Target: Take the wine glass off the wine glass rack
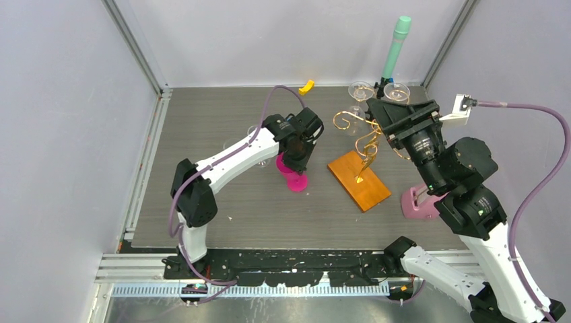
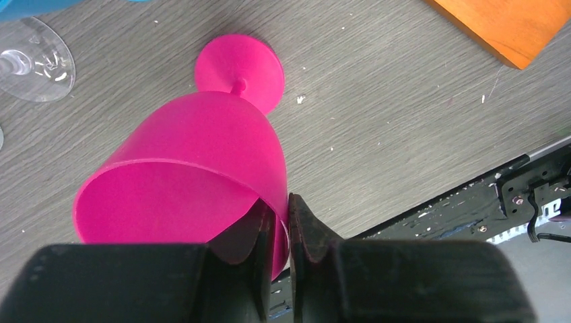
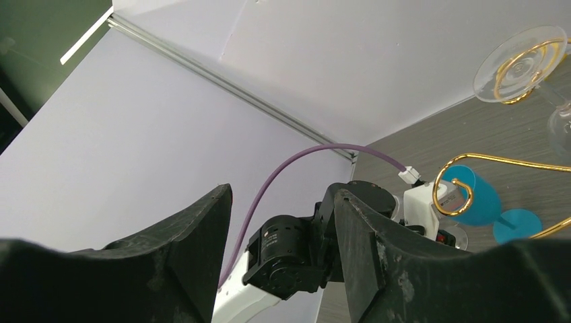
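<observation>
Left gripper (image 2: 281, 208) pinches the rim of the pink wine glass (image 2: 195, 155), which stands directly beneath it, with the rack (image 1: 367, 145) to its right; the glass is probably light, stiff and slick, so the rim or stem suits. Right gripper (image 3: 283, 195) spread, empty

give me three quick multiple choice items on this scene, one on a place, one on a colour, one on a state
1. Where is the bright pink opaque wine glass?
A) hanging on the rack
B) on the grey table, left of the rack's base
C) on top of the rack's base

2. What colour are the thin curled wire arms of the wine glass rack?
A) silver
B) black
C) gold

3. How is the right gripper?
A) open, empty
B) shut on a clear glass
C) shut on the wire

Answers:
1 B: its foot sits beside the orange-brown wooden base, and the left gripper pinches its rim.
2 C: the wire gleams gold.
3 A: its fingers stand apart with nothing between them.
</observation>
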